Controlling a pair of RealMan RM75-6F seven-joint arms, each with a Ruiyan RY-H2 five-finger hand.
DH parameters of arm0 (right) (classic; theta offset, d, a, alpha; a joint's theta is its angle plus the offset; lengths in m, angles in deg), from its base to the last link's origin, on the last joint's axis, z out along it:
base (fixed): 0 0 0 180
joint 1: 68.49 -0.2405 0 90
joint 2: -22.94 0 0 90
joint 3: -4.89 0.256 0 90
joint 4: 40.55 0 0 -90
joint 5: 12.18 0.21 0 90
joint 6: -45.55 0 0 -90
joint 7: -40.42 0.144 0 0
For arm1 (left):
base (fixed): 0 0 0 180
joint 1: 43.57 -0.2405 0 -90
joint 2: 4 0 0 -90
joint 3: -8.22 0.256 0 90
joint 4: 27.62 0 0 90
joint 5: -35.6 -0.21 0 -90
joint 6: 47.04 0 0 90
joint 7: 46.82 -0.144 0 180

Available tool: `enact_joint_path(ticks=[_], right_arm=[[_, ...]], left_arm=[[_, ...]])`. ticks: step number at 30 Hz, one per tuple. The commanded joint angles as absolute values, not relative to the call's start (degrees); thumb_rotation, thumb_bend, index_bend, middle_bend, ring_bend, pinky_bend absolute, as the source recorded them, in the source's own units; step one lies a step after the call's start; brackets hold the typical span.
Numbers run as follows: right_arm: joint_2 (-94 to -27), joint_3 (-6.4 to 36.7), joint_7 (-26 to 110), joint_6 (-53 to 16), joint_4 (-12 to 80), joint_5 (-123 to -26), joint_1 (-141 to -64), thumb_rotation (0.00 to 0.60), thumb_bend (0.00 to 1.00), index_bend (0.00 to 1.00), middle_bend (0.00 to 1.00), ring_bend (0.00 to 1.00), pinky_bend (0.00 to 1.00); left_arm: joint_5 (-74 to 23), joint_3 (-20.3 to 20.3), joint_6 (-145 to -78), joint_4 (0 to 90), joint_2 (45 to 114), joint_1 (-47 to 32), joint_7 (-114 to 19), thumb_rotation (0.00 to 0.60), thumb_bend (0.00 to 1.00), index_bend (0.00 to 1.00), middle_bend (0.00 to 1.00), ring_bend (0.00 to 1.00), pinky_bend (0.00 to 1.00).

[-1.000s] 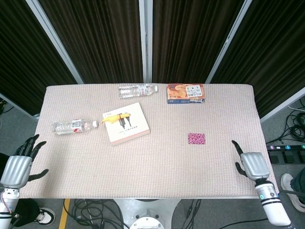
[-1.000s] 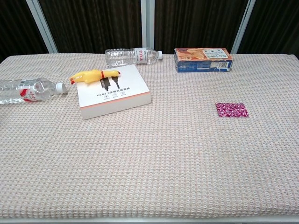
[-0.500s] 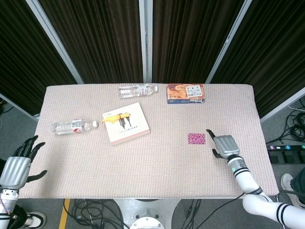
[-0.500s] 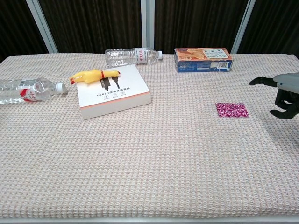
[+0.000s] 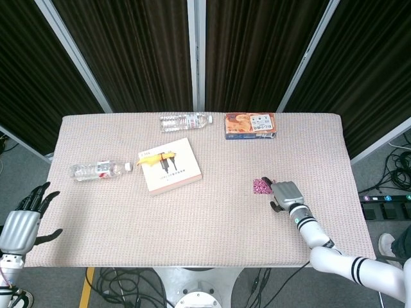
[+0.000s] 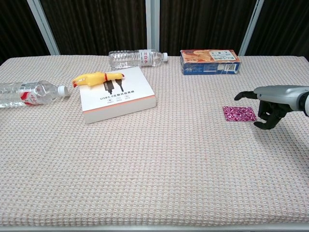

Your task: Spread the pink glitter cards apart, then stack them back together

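Head view, far left: the left hand [image 5: 22, 221] hangs off the table's near-left corner, fingers spread and holding nothing, at the same height as 0.5 s ago. On the woven pink table [image 5: 128, 218], 1 clear water bottle [image 5: 97, 169] lies on its side near the left edge. Beside it sits a white box [image 5: 170, 165] with a yellow rubber chicken [image 5: 154, 160] resting across its far-left corner. A 2nd bottle [image 5: 186, 120] lies along the far edge, and to its right an orange and blue carton [image 5: 250, 125]. None of these has shifted.

The pink glitter cards [image 5: 259, 186] lie as 1 neat stack on the right half of the table, where they were before. The change is the right hand [image 5: 286, 193]: 1.0 s ago it was at the near-right edge, 0.5 s ago just right of the cards, and now it has come over their right side, covering part of the stack in the head view. In the chest view the right hand [image 6: 270, 102] hovers just right of the cards [image 6: 239, 113], index finger stretched toward their far side and thumb lower on the near side, apart, gripping nothing. Whether any fingertip touches the stack cannot be told.
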State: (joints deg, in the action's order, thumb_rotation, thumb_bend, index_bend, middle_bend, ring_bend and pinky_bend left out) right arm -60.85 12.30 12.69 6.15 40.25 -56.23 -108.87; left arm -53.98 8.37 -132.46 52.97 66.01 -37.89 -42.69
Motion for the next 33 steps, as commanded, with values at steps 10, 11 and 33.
enact_joint_path(ticks=[10,11,33], right_arm=[[-61.3,10.0,15.3,7.2,38.4,-54.3,-110.7,0.6,0.36,0.09,0.89,0.95,0.96],[-61.4,9.9,15.5,7.4,38.2,-54.2,-110.9,0.599,0.36,0.09,0.89,0.95,0.96],[-62.4,7.0,17.9,8.4,36.3,-52.8,-113.6,0.6,0.36,0.15,0.9,0.95,0.96]], left_arm=[[-54.9,9.0,-133.0,52.3,66.1,-38.2,-40.6,0.6,0.0,0.21,0.14,0.09,0.23],[-54.8,9.0,-132.9,52.2,66.1,-38.2,-40.5,0.6,0.0,0.21,0.14,0.09,0.23],[-55.3,8.9,-133.5,49.8,66.7,-38.2,-37.4,0.6,0.0,0.21,0.14,0.09,0.23]])
